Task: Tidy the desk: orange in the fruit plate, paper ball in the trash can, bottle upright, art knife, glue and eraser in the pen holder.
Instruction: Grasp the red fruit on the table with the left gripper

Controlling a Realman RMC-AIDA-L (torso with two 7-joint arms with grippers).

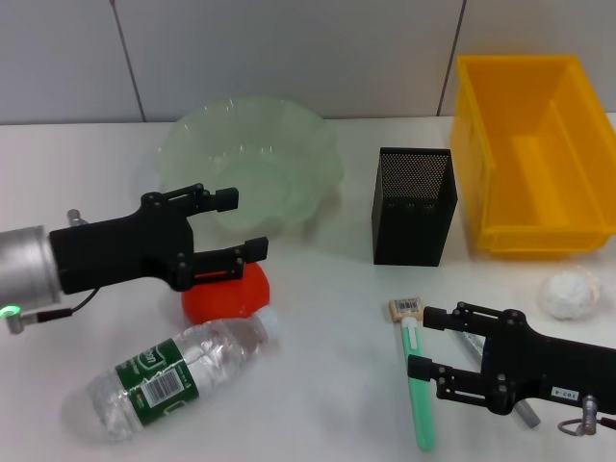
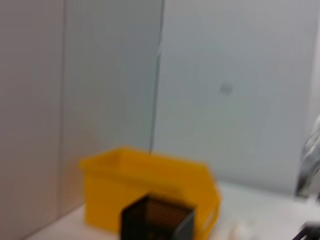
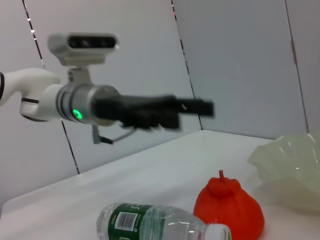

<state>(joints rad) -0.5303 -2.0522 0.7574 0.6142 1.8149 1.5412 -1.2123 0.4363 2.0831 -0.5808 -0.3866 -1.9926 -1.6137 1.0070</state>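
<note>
1. Clearly the relation that matters is between the left tool (image 1: 223,223) and the orange (image 1: 228,292): in the head view the fruit sits on the bench (image 1: 318,385) directly under the spread fingers, partly hidden by the lower one. The right wrist view shows a plain gap, with the tool hanging above the orange (image 3: 228,206) and not touching it.
2. The left tool is open and holds nothing. Its arm reaches in from the robot's left, roughly level, fingers pointing toward the fruit plate (image 1: 252,164).
3. The fruit plate stands just beyond the orange, toward the wall. So I judge the coming move to be a straight drop onto the fruit, then a short carry forward.
4. The bottle (image 1: 164,375) lies on its side near the orange, its white cap end almost touching the fruit and its long axis running back toward the robot's left. It is close enough to be bumped on the descent.
5. The right tool (image 1: 420,342) is also spread and empty, held low over a green-handled stick-like item (image 1: 417,390) lying lengthwise toward the robot. The eraser (image 1: 406,308) rests just beyond that item's far end.
6. The pen holder (image 1: 413,205) stands beyond those, the trash can (image 1: 534,144) to its right, and the paper ball (image 1: 568,294) in front of the trash can.
</note>
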